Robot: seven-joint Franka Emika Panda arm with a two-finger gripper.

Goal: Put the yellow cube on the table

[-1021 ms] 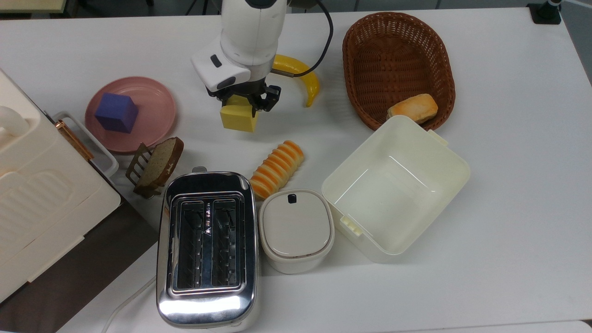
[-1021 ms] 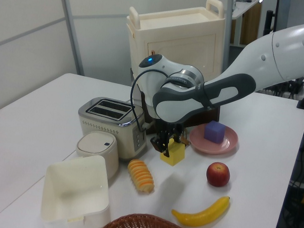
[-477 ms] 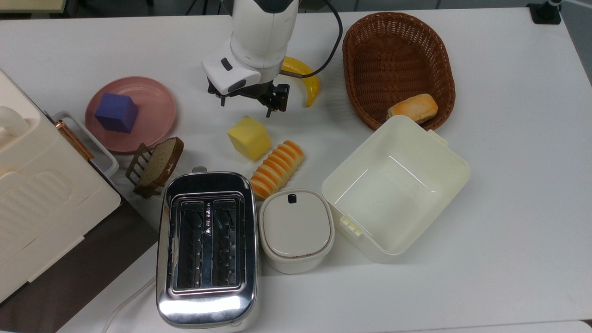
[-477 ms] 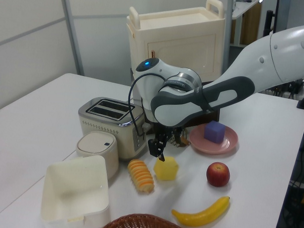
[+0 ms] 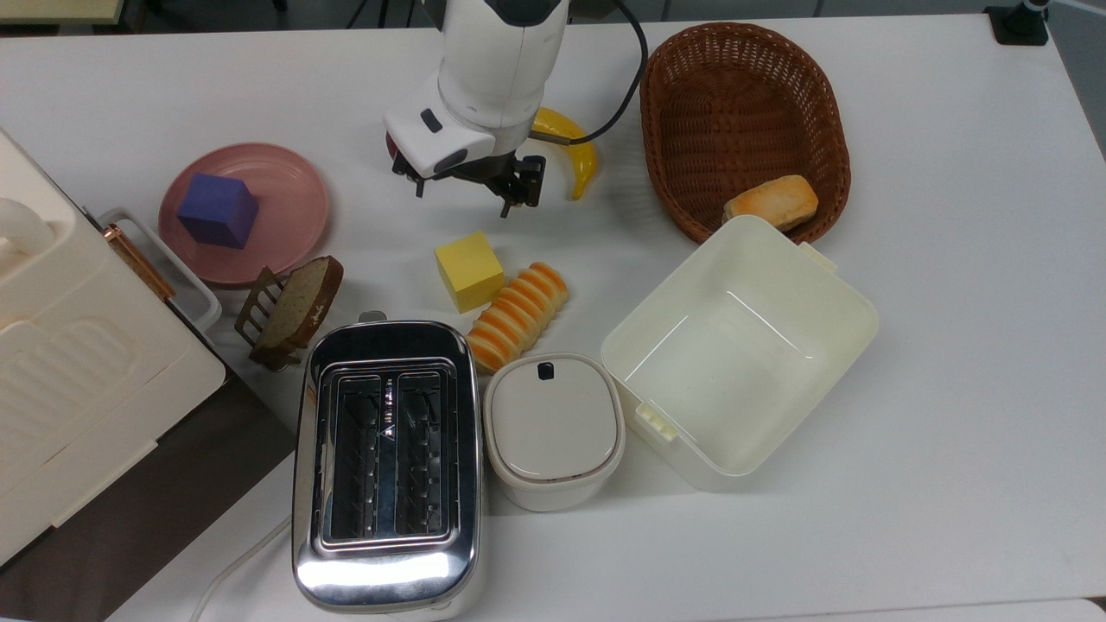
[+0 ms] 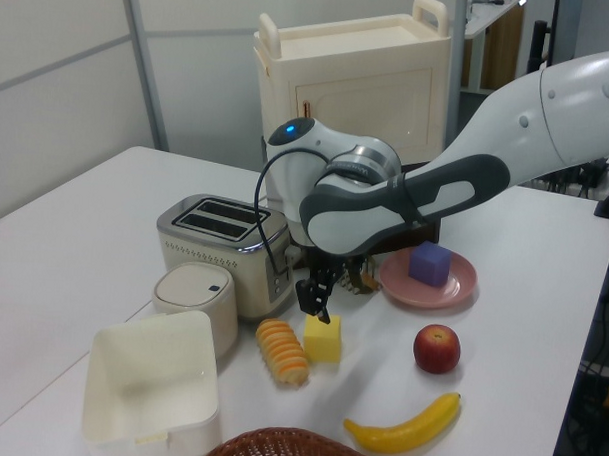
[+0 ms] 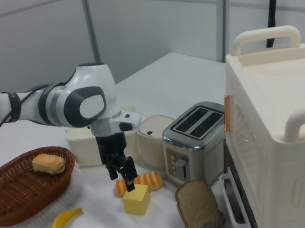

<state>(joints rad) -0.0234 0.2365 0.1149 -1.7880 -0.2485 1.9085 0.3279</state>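
Since half a second ago the yellow cube [image 5: 468, 270] has settled flat on the table [image 5: 950, 345], just left of centre in the top view and touching the ridged orange roll [image 5: 517, 314]. The gripper [image 5: 473, 192] hangs above it, upper centre of the top view, fingers apart and empty. In the left view the arm reaches in from the upper right, wrist bent downward.

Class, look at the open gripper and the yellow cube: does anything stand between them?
Nothing visible does. The gripper hangs open just above the yellow cube, which sits on the table beside the ridged bread roll.
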